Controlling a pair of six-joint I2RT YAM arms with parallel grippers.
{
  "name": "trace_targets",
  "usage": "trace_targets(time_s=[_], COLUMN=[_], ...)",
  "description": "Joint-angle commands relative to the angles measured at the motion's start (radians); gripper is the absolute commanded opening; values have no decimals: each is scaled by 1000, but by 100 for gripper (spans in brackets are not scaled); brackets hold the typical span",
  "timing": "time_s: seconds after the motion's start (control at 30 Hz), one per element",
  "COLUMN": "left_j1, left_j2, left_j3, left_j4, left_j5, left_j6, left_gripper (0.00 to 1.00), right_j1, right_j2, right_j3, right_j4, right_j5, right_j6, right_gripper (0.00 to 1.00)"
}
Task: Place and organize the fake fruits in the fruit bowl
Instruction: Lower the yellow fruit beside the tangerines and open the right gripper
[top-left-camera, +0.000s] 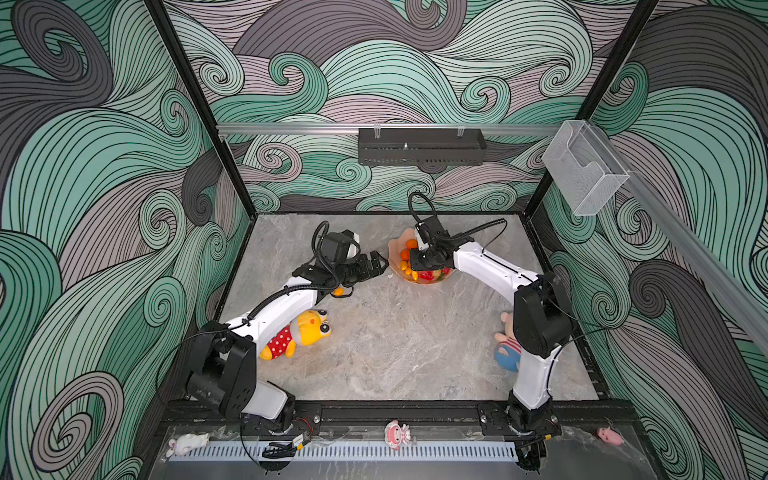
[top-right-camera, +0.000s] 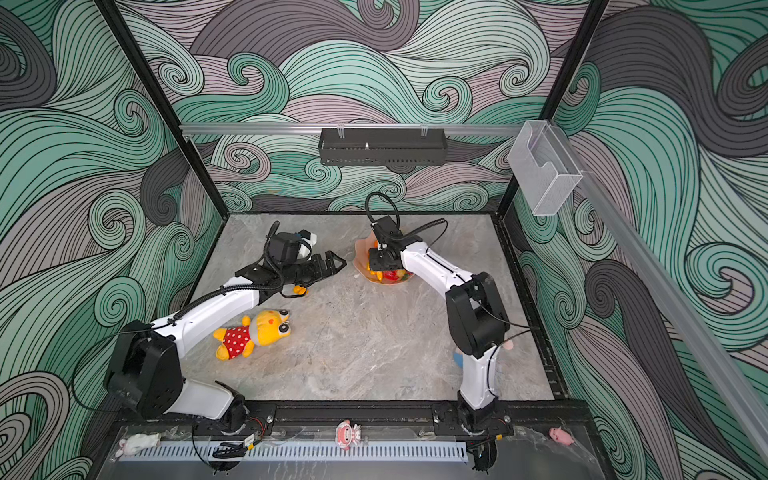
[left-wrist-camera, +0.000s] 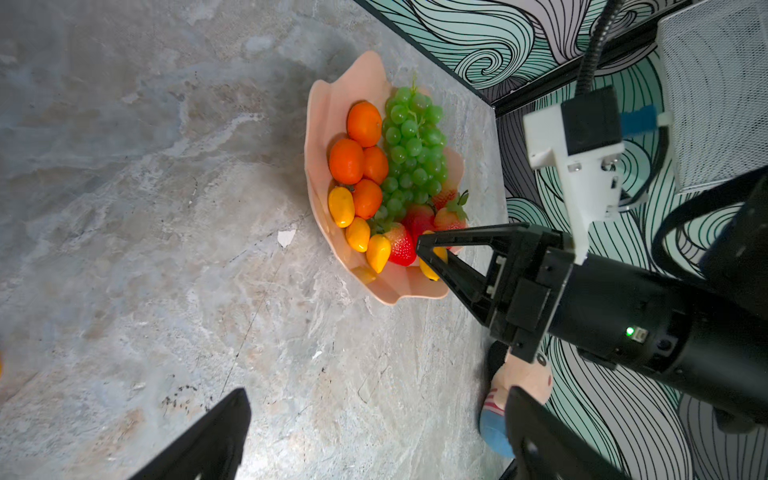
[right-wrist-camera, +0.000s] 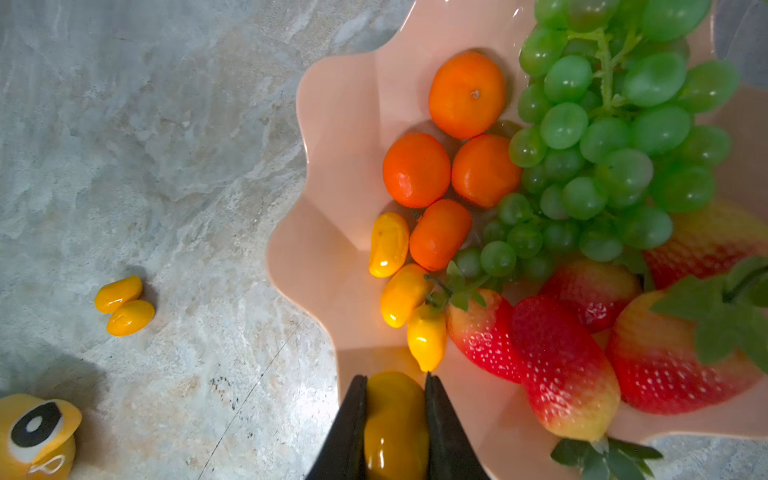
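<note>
— While the kumquat (right-wrist-camera: 395, 415) is pinched tight in my right gripper (right-wrist-camera: 397, 378), I hold it just inside the rim of the fruit bowl (right-wrist-camera: 332, 124).
— What's in there?
— Tangerines (right-wrist-camera: 415, 170), the grape bunch (right-wrist-camera: 615, 137), strawberries (right-wrist-camera: 557, 365) and three other kumquats (right-wrist-camera: 403, 295), packed close.
— Outside?
— Two loose kumquats (right-wrist-camera: 124, 305) touch each other on the table (top-left-camera: 395, 340), well apart from the bowl; my left arm (top-left-camera: 282, 307) overhangs them. My left gripper (top-left-camera: 380, 262) gapes empty beside the bowl. The yellow plush toy (top-left-camera: 303, 332) lies near them. My right arm (top-left-camera: 490, 262) half hides the plush doll (top-left-camera: 508, 347).

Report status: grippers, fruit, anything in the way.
Right gripper shut on a kumquat over the fruit bowl rim. Left gripper open, empty, beside the bowl. Two loose kumquats on the table, near the left gripper.
</note>
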Motion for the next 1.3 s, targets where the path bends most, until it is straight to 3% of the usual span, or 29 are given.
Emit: trace_targets(time_s=[0.0,0.6,1.27], left_j1=[-5,-4,-4], left_j2=[30,60,34], left_j3=[45,61,56], left_j4=[26,29,4], left_j5=[-25,-41,-51], left_j6=[0,9,20], left_gripper=[99,99,98], right_j1=[3,3,2], right_j2=[56,241,224], right_j3=[60,235,259], right_j4=[-25,-92,-111], right_j5=[-17,33,46], right_j6=[-30,-66,-70], right_gripper=[20,23,30])
